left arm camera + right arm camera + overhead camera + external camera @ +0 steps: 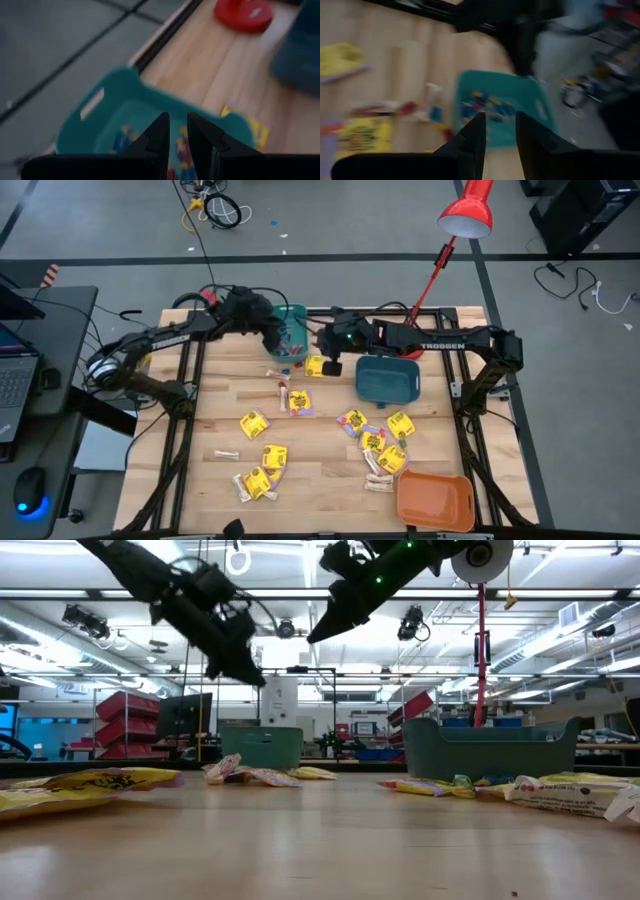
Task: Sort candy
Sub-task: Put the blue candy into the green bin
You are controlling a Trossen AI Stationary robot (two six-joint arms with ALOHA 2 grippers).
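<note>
Candy lies scattered over the wooden table: yellow packets, pale sticks and one yellow packet near the bins. A light teal bin at the far edge holds small blue, red and yellow pieces. My left gripper hangs open above this bin, nothing between its fingers. My right gripper is raised just right of the bin, open and empty, pointing toward it. In the low view, both the left gripper and the right gripper are well above the table.
A dark teal bin stands right of centre, under the right arm. An orange bin sits at the near right corner. A red lamp rises from the far edge, its base on the table.
</note>
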